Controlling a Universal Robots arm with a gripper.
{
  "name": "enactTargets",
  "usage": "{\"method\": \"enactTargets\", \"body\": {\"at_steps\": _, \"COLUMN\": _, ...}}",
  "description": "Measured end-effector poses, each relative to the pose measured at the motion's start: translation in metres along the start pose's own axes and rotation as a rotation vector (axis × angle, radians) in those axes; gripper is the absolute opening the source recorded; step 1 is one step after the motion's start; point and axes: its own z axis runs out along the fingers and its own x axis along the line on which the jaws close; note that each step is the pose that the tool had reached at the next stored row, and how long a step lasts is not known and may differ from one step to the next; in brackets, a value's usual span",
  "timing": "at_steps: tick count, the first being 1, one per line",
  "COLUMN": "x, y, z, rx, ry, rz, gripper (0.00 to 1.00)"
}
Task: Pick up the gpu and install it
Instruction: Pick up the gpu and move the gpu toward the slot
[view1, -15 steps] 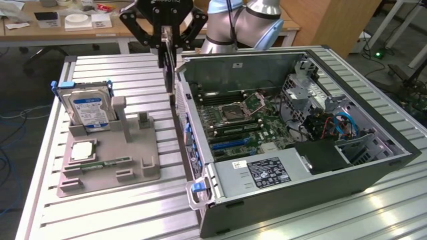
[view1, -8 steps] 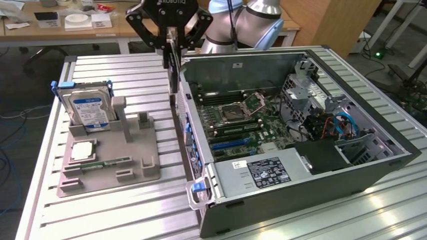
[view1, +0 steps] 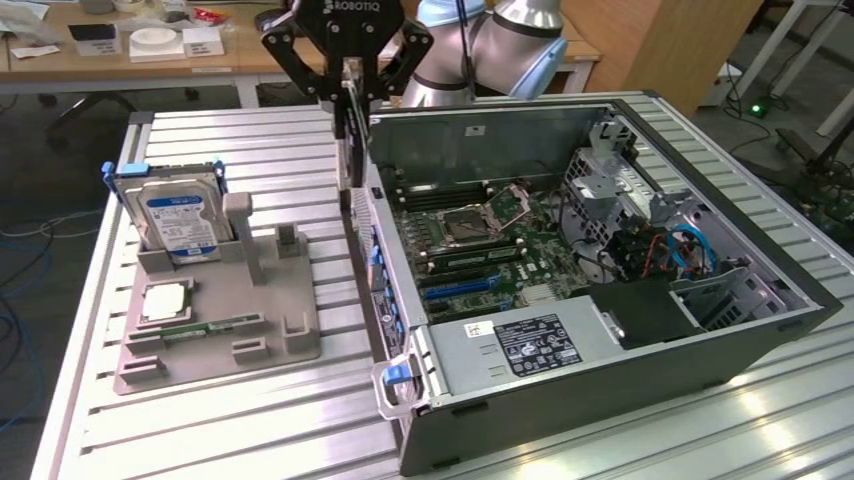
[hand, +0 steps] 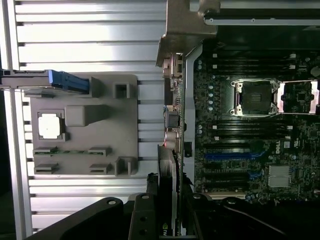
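The gripper (view1: 354, 95) is clenched on the gpu (view1: 352, 150), which hangs upright and edge-on below the fingers. The card sits over the rear wall of the open computer case (view1: 641, 390), between the motherboard (view1: 481, 250) and the gray parts holder (view1: 267, 330). In the wrist view the gpu (hand: 167, 185) runs alongside that wall. A blue-labelled hard drive (view1: 180, 220) stands upright in the holder.

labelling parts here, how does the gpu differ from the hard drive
The gpu is a thin dark card; the hard drive is a boxy silver block with a blue label. The gpu hangs clamped in the hand at the case wall; the hard drive stands in the grey holder. Both are upright.
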Motion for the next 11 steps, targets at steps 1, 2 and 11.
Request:
{"method": "enactTargets", "body": {"at_steps": 1, "x": -0.001, "y": 0.0000, "z": 0.0003, "rx": 0.0000, "ry": -0.0001, "rz": 0.000, "gripper": 0.27}}
{"method": "enactTargets", "body": {"at_steps": 2, "x": -0.002, "y": 0.0001, "z": 0.0005, "rx": 0.0000, "ry": -0.0001, "rz": 0.000, "gripper": 0.27}}
{"method": "enactTargets", "body": {"at_steps": 11, "x": -0.013, "y": 0.0004, "z": 0.0023, "rx": 0.0001, "ry": -0.0002, "rz": 0.000, "gripper": 0.27}}
